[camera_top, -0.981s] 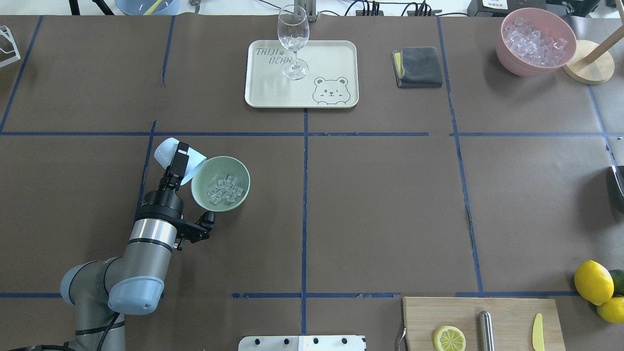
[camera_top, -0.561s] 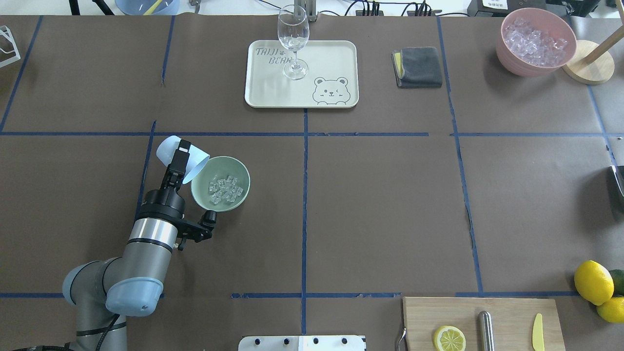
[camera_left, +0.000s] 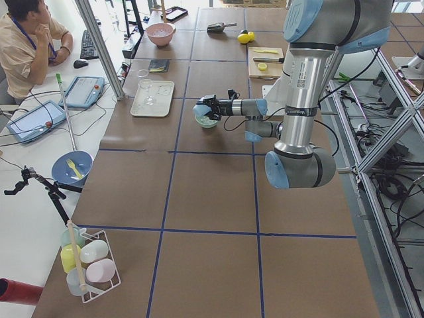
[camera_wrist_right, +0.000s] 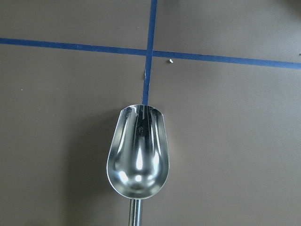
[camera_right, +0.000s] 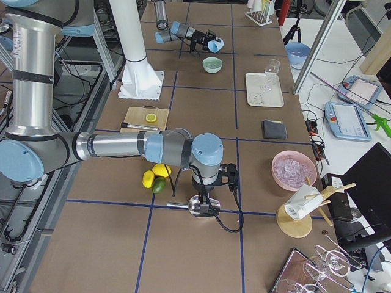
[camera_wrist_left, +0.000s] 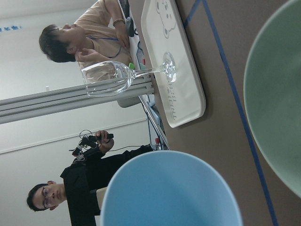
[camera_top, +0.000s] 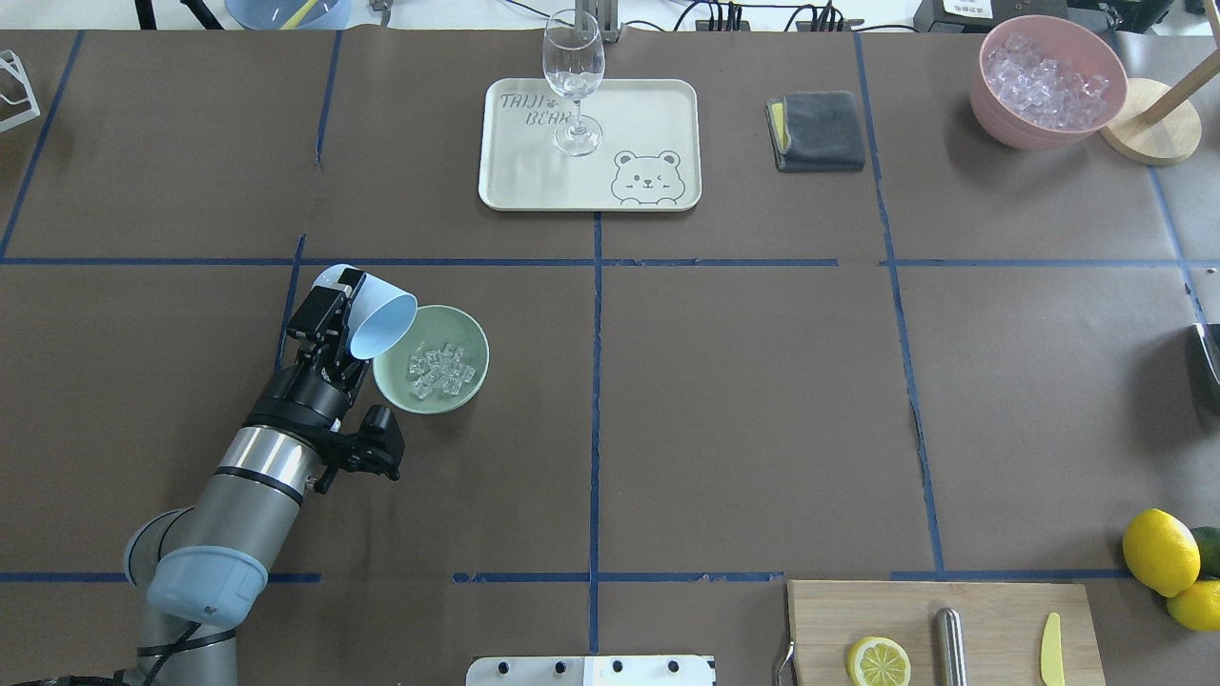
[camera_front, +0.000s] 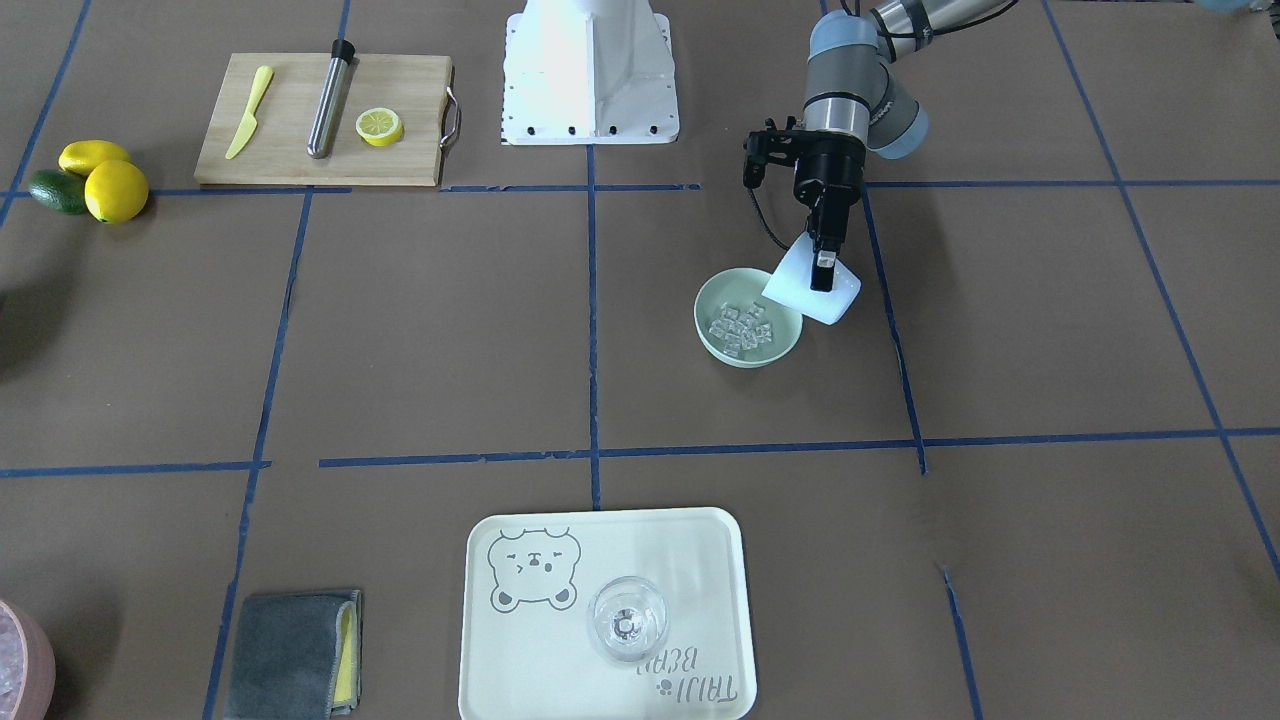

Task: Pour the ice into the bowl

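The mint-green bowl sits on the brown table and holds the ice, several small clear cubes. My left gripper is shut on a light blue cup, held tilted just left of the bowl with its mouth above the bowl's rim; no ice shows in it. In the front-facing view the cup is at the right of the bowl, which holds the ice. The left wrist view shows the cup and the bowl. My right gripper hovers over a metal scoop; its fingers show in the right view.
A cream tray with a wine glass stands at the back middle. A grey cloth and a pink bowl of ice are at the back right. A cutting board and lemons are at the front right.
My left wrist has turned and risen a little, so the cup has tipped partly back up and its open mouth now shows from above. The ice stays in the bowl.
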`<state>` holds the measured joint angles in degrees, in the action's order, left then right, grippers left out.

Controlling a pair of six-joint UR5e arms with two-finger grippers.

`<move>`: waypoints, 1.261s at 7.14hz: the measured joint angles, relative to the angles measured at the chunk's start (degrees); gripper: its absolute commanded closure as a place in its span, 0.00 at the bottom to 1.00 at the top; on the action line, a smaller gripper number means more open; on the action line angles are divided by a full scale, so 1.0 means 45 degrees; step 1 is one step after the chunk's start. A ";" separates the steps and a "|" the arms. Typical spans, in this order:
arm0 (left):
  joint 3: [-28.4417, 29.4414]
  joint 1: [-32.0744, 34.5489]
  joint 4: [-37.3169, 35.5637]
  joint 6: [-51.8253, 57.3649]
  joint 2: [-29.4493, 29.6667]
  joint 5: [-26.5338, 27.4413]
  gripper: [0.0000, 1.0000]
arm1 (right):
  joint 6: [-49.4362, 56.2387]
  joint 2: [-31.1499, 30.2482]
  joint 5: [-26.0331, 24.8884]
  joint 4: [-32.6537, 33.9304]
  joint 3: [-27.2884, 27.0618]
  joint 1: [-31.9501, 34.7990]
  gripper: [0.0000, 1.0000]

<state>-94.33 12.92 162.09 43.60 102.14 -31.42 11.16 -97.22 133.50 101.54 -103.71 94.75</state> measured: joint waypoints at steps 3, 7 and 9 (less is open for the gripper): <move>-0.0098 0.0019 0.2175 -0.6097 -0.0679 -0.2203 1.00 | 0.0000 0.0025 -0.0006 -0.0005 0.0006 0.0000 0.00; -0.0138 0.0020 0.3541 -1.3569 -0.1248 -0.3004 1.00 | 0.0000 0.0066 -0.0011 -0.0005 0.0017 0.0000 0.00; -0.0137 0.0108 0.3542 -1.5184 -0.1856 -0.3015 1.00 | 0.0000 0.0091 -0.0017 -0.0005 0.0026 -0.0011 0.00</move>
<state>-94.95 13.40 178.03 -24.72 93.78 -44.99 11.16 -96.81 133.42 101.51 -103.60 94.70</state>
